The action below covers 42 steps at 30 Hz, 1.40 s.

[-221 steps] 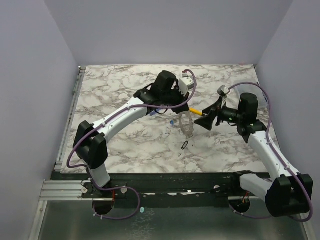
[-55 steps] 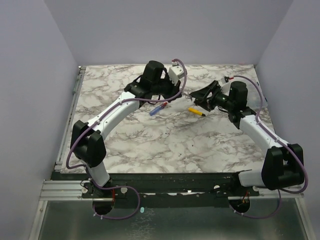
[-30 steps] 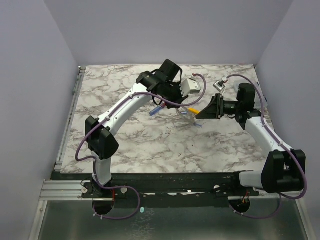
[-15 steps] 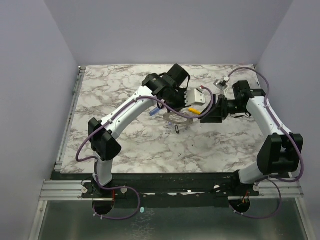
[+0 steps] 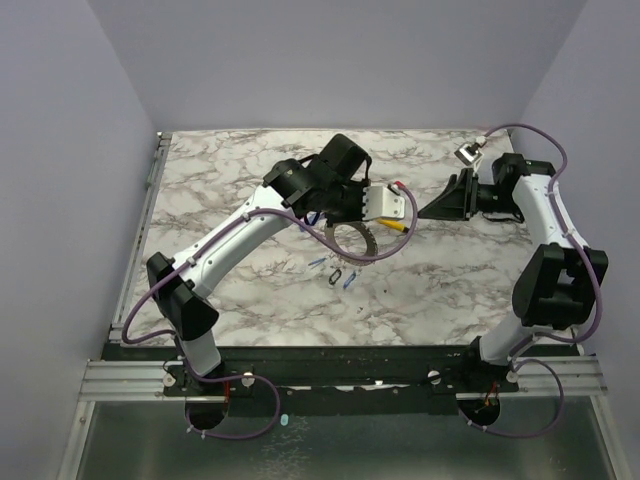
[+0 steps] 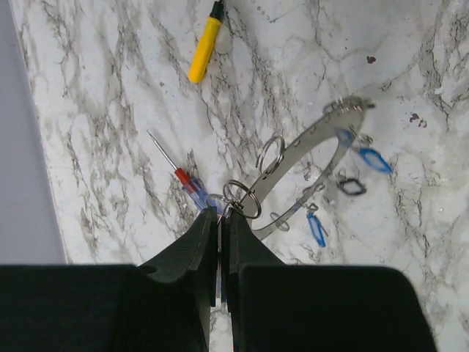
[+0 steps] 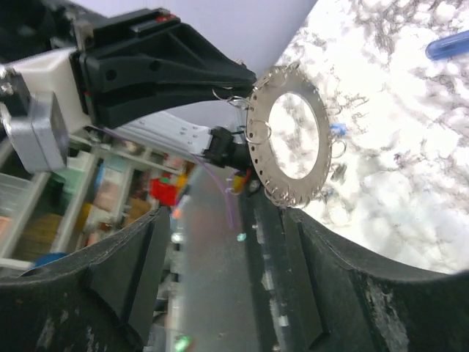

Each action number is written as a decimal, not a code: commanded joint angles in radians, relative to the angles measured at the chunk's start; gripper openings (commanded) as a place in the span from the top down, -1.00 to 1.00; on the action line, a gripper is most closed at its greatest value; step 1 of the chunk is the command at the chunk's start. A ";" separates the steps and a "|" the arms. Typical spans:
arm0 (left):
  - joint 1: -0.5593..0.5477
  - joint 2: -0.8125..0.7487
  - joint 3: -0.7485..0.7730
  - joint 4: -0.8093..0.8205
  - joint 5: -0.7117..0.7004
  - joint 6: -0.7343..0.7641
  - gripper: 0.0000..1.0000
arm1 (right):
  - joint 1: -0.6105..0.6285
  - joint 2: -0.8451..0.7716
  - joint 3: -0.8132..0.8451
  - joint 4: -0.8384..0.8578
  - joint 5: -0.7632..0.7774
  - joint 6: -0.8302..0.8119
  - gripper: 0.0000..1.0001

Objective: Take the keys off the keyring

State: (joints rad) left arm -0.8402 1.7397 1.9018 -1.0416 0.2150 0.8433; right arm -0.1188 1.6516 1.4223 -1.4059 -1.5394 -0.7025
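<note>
My left gripper (image 5: 338,225) is shut on a small wire ring at the rim of the keyring (image 5: 358,246), a grey toothed loop held tilted well above the marble. In the left wrist view the jaws (image 6: 220,216) pinch that small ring and the keyring (image 6: 304,150) stretches away from them. Two blue keys (image 6: 374,159) (image 6: 316,229) and a small dark clip (image 6: 352,187) hang from it; they also show from above (image 5: 318,263) (image 5: 350,279). My right gripper (image 5: 437,206) is open and empty, off to the right of the keyring (image 7: 258,158).
A yellow-and-black stick (image 5: 396,225) lies just right of the keyring, also seen in the left wrist view (image 6: 204,48). A red-and-blue stick tool (image 6: 185,181) lies under my left jaws. The table's (image 5: 220,180) back and side walls are close.
My right gripper has pulled back to the right, away from the keyring. My left gripper still holds the ring and has shifted slightly left. Blue keys now hang from the keyring in front of it.
</note>
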 commanded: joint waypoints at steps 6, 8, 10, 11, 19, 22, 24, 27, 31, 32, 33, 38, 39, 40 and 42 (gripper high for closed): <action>-0.005 -0.086 -0.071 0.108 0.008 0.041 1.00 | -0.011 -0.254 -0.239 0.999 0.238 1.122 -0.40; -0.007 -0.102 -0.092 0.125 0.008 0.053 1.00 | -0.010 -0.245 -0.183 0.899 0.261 1.001 -0.43; -0.008 -0.112 -0.103 0.141 0.010 0.050 1.00 | -0.010 -0.244 -0.156 0.851 0.278 0.919 -0.45; -0.007 -0.114 -0.104 0.145 0.013 0.048 1.00 | -0.010 -0.251 -0.157 0.857 0.289 0.900 -0.47; -0.009 -0.150 -0.144 0.195 0.021 0.071 1.00 | -0.010 -0.396 -0.203 0.952 0.385 0.662 -0.64; -0.011 -0.181 -0.179 0.213 0.030 0.116 1.00 | -0.008 -0.465 -0.248 1.025 0.428 0.571 -0.71; -0.010 -0.205 -0.209 0.227 0.044 0.157 1.00 | -0.008 -0.504 -0.277 1.081 0.436 0.527 -0.82; -0.015 -0.247 -0.263 0.245 0.068 0.246 1.00 | -0.009 -0.547 -0.312 1.134 0.390 0.456 -1.00; -0.030 -0.300 -0.349 0.291 0.059 0.364 1.00 | -0.009 -0.540 -0.368 1.324 0.361 0.661 -1.00; -0.035 -0.306 -0.366 0.298 0.053 0.378 1.00 | -0.010 -0.526 -0.371 1.334 0.325 0.654 -1.00; -0.042 -0.312 -0.377 0.308 0.048 0.388 1.00 | -0.009 -0.514 -0.373 1.332 0.290 0.636 -1.00; -0.079 -0.360 -0.456 0.400 0.030 0.423 1.00 | -0.002 -0.512 -0.418 1.438 0.212 0.643 -1.00; -0.084 -0.373 -0.474 0.424 0.026 0.432 1.00 | 0.002 -0.515 -0.420 1.428 0.207 0.632 -1.00; -0.089 -0.382 -0.491 0.442 0.023 0.443 1.00 | 0.007 -0.516 -0.418 1.411 0.207 0.605 -1.00; -0.098 -0.403 -0.528 0.489 0.015 0.458 1.00 | 0.018 -0.519 -0.411 1.333 0.221 0.537 -1.00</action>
State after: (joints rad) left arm -0.9176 1.4063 1.4265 -0.6949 0.2371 1.2301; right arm -0.1207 1.1481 1.0073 -0.0647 -1.2743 -0.0845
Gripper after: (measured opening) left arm 0.105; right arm 0.998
